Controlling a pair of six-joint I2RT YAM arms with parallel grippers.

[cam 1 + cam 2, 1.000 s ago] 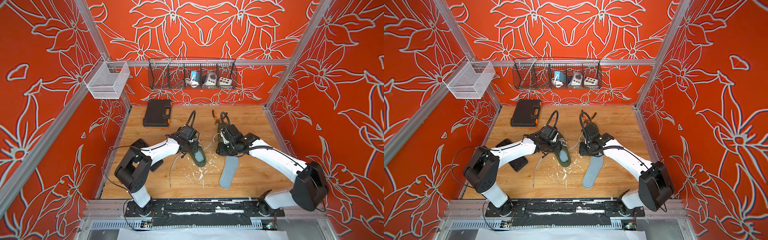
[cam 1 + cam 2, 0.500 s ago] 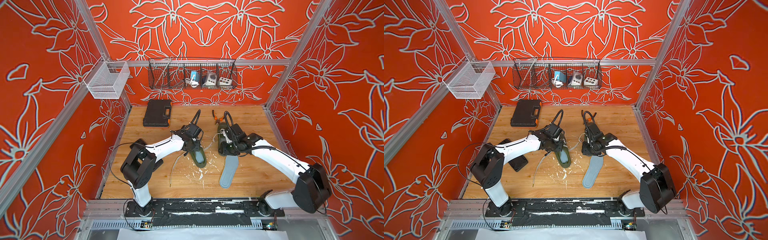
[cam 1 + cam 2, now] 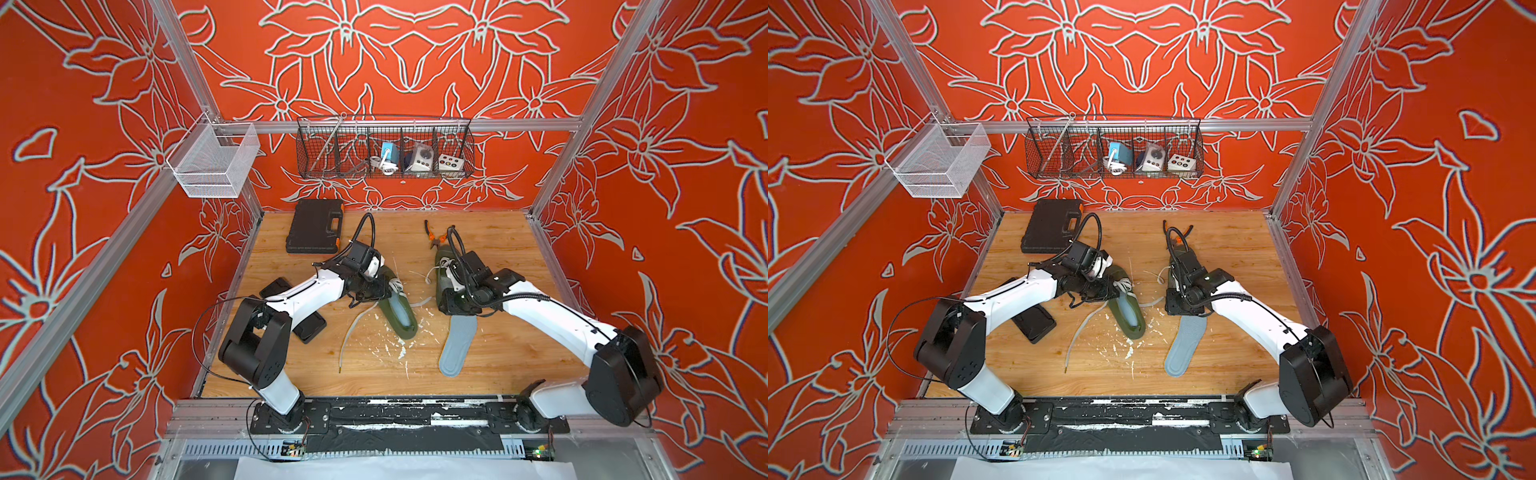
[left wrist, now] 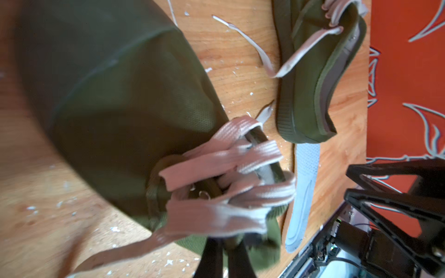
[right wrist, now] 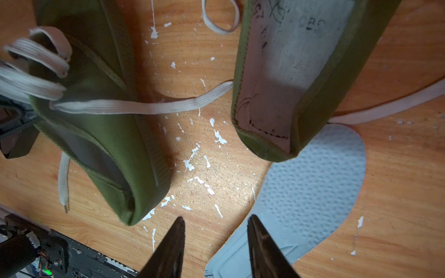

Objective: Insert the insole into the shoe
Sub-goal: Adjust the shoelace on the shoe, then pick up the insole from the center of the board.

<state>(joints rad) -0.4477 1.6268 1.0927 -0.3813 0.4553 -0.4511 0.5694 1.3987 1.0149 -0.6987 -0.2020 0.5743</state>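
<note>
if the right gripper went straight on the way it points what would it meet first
Probably the edge of the grey insole: the right gripper, jaws open, straddles it, one tip over the insole, the other over bare table. Depth is unclear, so the wood may come first.

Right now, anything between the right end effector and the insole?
Nothing visible. The right end effector hangs open, straddling the edge of the insole. The heel of the empty shoe overlaps the insole's far end; whether it presses on it I cannot tell.
</note>
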